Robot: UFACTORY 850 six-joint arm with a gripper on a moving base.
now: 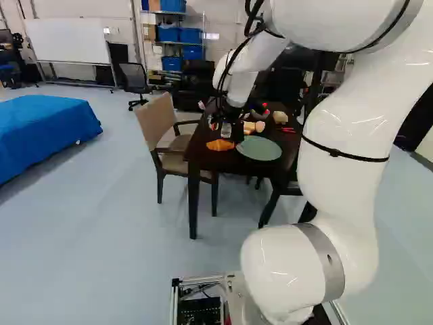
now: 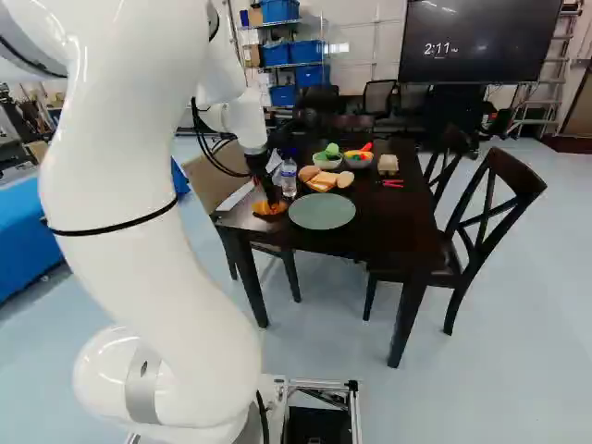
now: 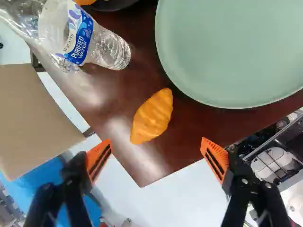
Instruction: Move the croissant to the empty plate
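The white arm [image 2: 139, 231] reached forward, its black gripper [image 2: 271, 196] open and pointed down.
From where I stood, the arm rose from its lowest joint [image 2: 162, 379] and bent over ahead, black cables [image 2: 211, 153] looping beside the wrist [image 2: 248, 125]; the two fingers stood well apart, their orange pads [image 3: 215, 158] facing across the gap.

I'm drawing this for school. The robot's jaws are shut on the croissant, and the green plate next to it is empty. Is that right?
Not quite: the jaws aren't shut on the croissant. The wrist view shows them open, with the croissant lying on the table ahead of them. The green plate next to it is empty, as you said.
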